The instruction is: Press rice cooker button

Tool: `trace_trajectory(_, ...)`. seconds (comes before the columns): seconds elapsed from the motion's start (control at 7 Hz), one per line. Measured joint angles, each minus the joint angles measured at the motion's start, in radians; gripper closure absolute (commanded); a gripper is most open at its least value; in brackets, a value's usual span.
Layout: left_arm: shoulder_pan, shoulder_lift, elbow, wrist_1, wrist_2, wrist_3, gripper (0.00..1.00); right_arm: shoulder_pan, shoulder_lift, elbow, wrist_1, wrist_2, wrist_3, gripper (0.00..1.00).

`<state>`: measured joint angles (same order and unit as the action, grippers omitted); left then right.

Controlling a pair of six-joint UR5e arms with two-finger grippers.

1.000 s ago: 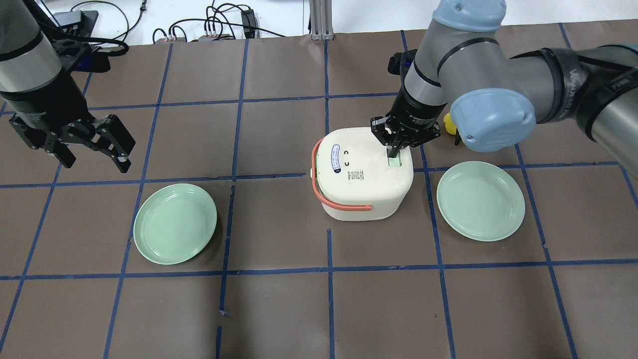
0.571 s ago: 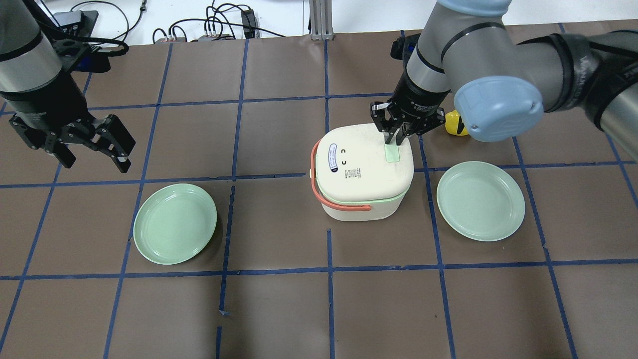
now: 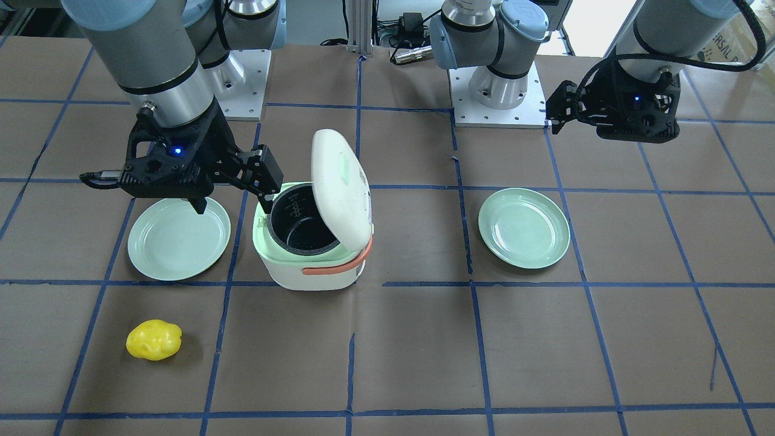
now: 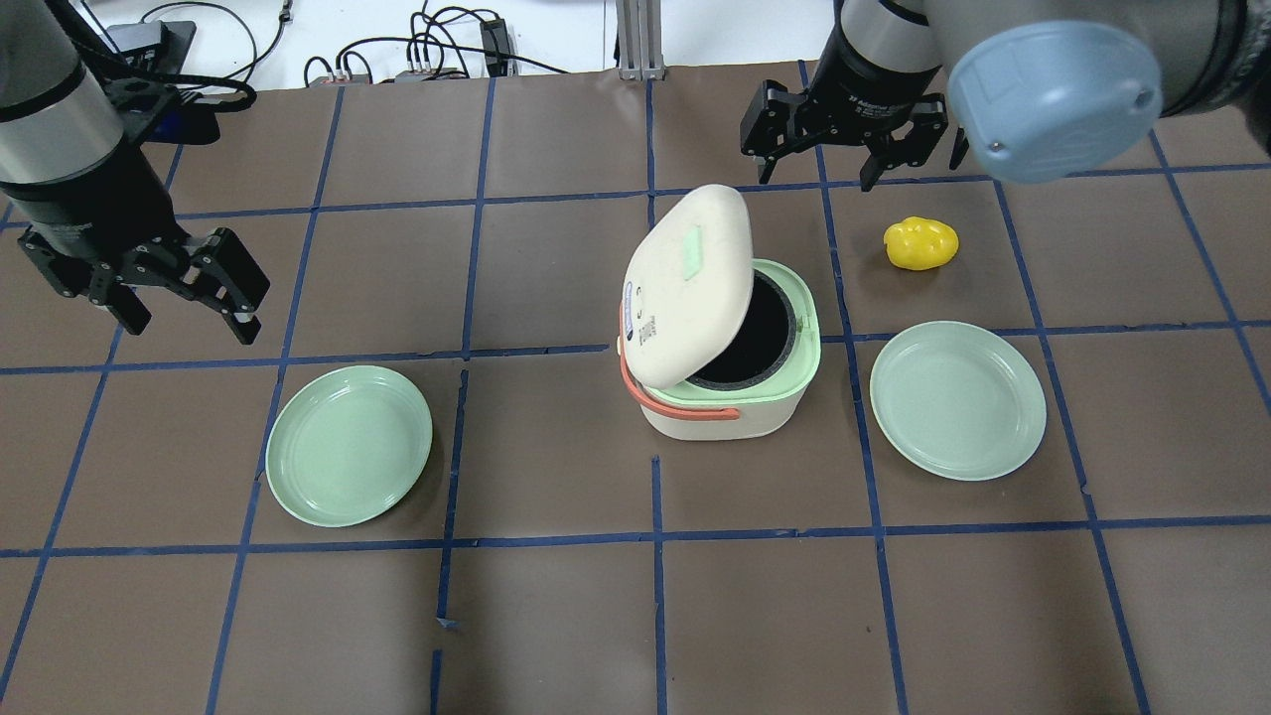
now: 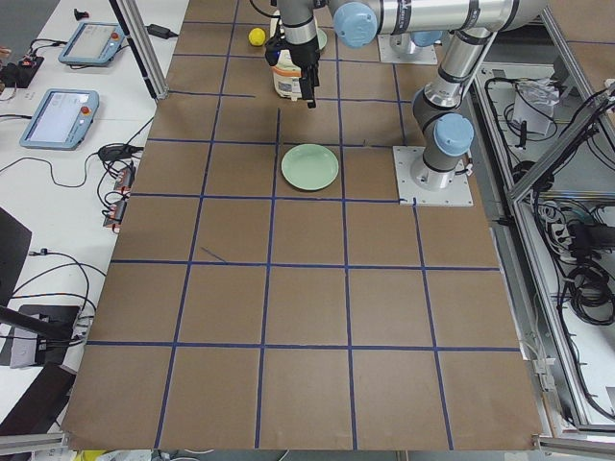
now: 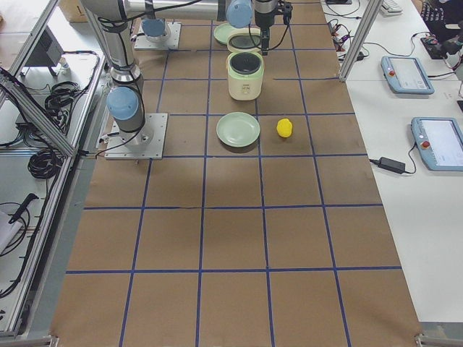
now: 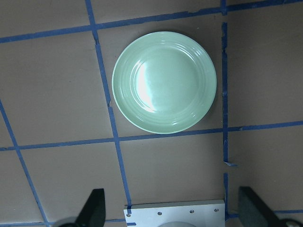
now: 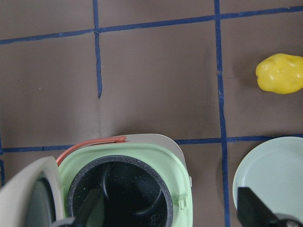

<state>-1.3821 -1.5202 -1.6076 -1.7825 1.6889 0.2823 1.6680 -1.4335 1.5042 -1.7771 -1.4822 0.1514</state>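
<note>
The white rice cooker (image 4: 730, 412) with an orange handle stands mid-table with its lid (image 4: 685, 298) swung up and open. The green button (image 4: 688, 250) shows on the raised lid. The dark inner pot (image 3: 300, 221) is bare and looks empty. My right gripper (image 4: 819, 149) is open, above and behind the cooker, touching nothing. In the right wrist view the right gripper (image 8: 170, 210) hangs over the cooker's green rim (image 8: 175, 170). My left gripper (image 4: 184, 293) is open and empty far to the left, above a green plate (image 7: 164, 82).
A green plate (image 4: 350, 444) lies left of the cooker and another green plate (image 4: 958, 399) lies right of it. A yellow lumpy object (image 4: 921, 243) lies behind the right plate. Brown paper with blue tape lines covers the table.
My right gripper has lifted off the lid's button, moved up and back, and opened. The cooker's lid has sprung open. The left arm has not moved.
</note>
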Motion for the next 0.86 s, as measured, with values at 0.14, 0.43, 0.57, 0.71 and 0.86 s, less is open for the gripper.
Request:
trace_trajectory(0.14, 0.000, 0.000, 0.000, 0.000, 0.000, 0.000, 0.00, -0.004, -0.004, -0.011, 0.011, -0.026, -0.038, 0.00)
trace_trajectory(0.43, 0.000, 0.000, 0.000, 0.000, 0.000, 0.000, 0.00, -0.008, -0.018, -0.008, 0.025, -0.049, -0.086, 0.00)
trace_trajectory(0.57, 0.000, 0.000, 0.000, 0.000, 0.000, 0.000, 0.00, -0.013, -0.021, -0.006, 0.045, -0.048, -0.092, 0.00)
trace_trajectory(0.71, 0.000, 0.000, 0.000, 0.000, 0.000, 0.000, 0.00, -0.019, -0.023, -0.005, 0.065, -0.045, -0.097, 0.00)
trace_trajectory(0.86, 0.000, 0.000, 0.000, 0.000, 0.000, 0.000, 0.00, -0.024, -0.023, -0.004, 0.077, -0.046, -0.111, 0.00)
